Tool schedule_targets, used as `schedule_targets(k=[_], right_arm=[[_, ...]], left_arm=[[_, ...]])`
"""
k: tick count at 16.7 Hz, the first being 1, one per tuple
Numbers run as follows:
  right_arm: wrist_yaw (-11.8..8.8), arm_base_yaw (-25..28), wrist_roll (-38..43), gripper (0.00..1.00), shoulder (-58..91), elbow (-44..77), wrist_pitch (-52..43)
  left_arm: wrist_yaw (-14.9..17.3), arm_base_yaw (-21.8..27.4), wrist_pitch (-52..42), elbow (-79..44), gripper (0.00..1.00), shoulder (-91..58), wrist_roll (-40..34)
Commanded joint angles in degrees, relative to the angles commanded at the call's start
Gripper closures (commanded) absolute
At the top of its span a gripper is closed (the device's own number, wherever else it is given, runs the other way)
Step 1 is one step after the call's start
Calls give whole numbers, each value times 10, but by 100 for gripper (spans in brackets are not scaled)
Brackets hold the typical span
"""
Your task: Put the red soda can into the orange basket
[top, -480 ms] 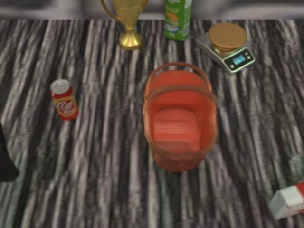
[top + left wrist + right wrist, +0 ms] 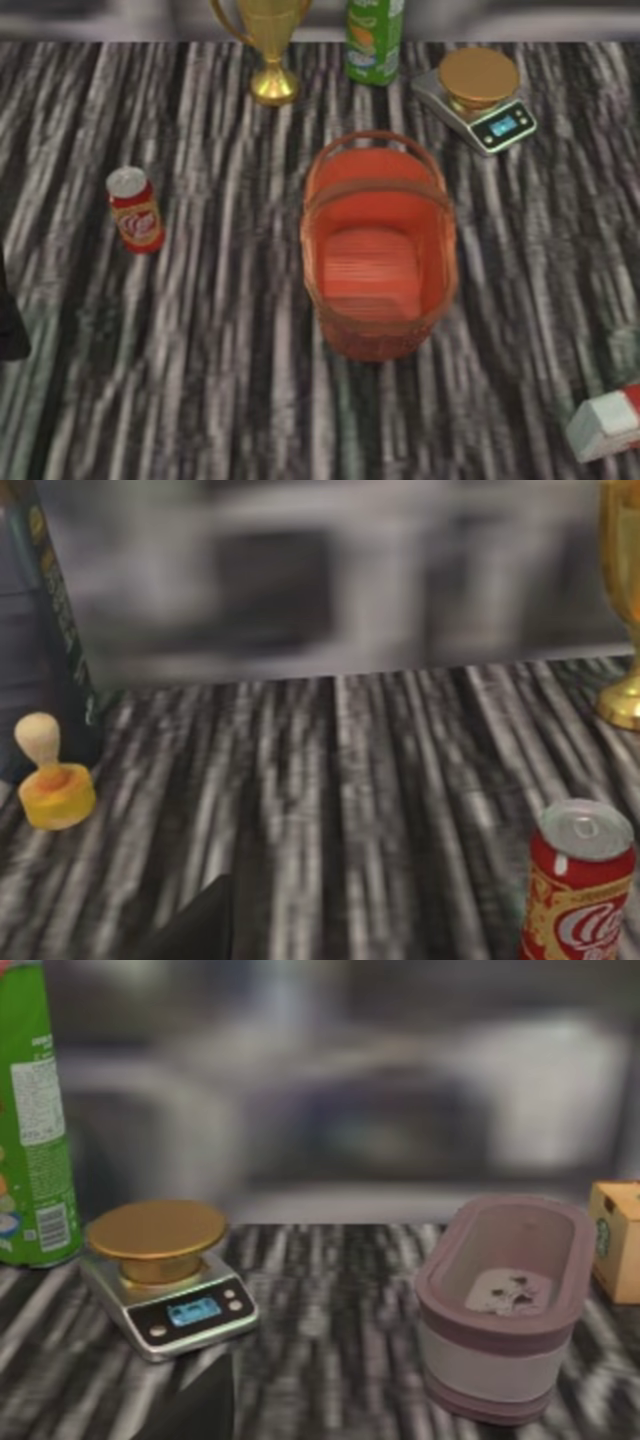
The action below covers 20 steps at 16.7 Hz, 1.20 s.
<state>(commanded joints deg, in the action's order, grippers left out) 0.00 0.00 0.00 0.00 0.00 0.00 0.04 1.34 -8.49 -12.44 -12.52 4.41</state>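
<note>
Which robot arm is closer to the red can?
Left. Part of the left arm shows at the table's left edge, just below the can. The right arm isn't in the top view; its wrist camera faces the scale, far from the can.

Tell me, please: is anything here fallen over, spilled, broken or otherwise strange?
Nothing stands out. The red can stands upright at the table's left, apart from the basket, which sits upright and empty mid-table. The trophy, green canister and scale also stand upright.
</note>
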Motion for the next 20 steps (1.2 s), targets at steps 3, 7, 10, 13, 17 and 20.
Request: schedule_targets(k=[3,7,10,13,17,20], right_arm=[[0,0,0,0,0,0,0],[0,0,0,0,0,0,0],[0,0,0,0,0,0,0],[0,0,0,0,0,0,0],[0,0,0,0,0,0,0],[0,0,0,0,0,0,0]], left_arm=[[0,13,-84,-134,0,-144,43],[0,33,-222,-343,0,-400,112],[0,48,-331,-503,0,-608,165],[0,64,-434,-650,0,-798,215],[1,80,-545,-818,0,-992,271],[1,89,-601,-911,0,-1089,301]])
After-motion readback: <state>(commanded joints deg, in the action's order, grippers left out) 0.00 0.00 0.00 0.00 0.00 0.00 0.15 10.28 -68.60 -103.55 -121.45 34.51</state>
